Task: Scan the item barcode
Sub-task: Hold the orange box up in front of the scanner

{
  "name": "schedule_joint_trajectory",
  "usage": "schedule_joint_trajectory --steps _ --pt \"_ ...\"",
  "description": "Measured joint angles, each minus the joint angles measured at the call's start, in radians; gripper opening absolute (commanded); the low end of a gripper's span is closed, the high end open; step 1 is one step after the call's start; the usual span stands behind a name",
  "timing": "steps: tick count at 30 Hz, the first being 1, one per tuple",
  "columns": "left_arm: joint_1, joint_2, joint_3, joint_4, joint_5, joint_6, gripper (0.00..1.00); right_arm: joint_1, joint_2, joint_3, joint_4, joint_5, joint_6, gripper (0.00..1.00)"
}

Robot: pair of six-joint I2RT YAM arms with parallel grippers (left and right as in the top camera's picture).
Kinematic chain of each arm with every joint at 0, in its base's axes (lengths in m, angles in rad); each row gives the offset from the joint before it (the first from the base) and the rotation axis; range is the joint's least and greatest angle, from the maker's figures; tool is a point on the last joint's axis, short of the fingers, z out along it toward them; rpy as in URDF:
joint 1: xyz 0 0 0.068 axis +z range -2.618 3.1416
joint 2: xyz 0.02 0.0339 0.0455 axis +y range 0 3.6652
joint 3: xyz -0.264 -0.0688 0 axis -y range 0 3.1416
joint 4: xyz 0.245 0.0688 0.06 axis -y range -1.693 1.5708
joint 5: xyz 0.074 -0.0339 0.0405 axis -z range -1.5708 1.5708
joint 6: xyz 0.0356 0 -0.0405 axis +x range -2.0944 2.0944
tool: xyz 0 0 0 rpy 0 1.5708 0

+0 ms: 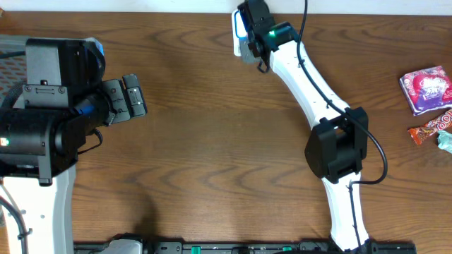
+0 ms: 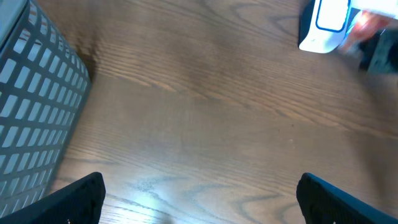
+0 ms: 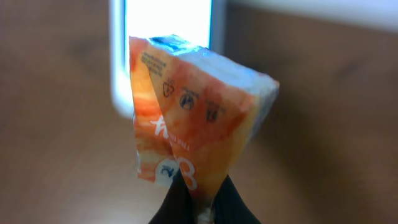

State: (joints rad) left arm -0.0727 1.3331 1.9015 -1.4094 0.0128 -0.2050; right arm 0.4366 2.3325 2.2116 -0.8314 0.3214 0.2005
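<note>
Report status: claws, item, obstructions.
Left claw open, empty. Right claw shut on orange packet, packet up at scanner. Nothing between them.

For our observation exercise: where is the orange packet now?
Right wrist view: the orange packet is pinched in the right fingers, in front of the white scanner at the table's far edge.

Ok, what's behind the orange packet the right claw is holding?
The scanner: its bright window shows above the packet, its pale left edge beside it. The packet covers the rest of its face, so nothing lower down can be seen.
</note>
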Motion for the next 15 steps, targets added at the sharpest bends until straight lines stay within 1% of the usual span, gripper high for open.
schedule_joint_trajectory --steps 5,10,15 --pt "0.0 0.0 0.0 0.0 0.0 0.0 0.98 0.0 0.002 0.001 0.125 0.157 -0.084 0.01" --pt "0.0 0.0 0.0 0.0 0.0 0.0 0.98 0.0 0.019 0.001 0.214 0.209 -0.113 0.01" --pt "0.0 0.0 0.0 0.0 0.0 0.0 0.98 0.001 0.055 0.001 0.222 0.218 -0.114 0.01"
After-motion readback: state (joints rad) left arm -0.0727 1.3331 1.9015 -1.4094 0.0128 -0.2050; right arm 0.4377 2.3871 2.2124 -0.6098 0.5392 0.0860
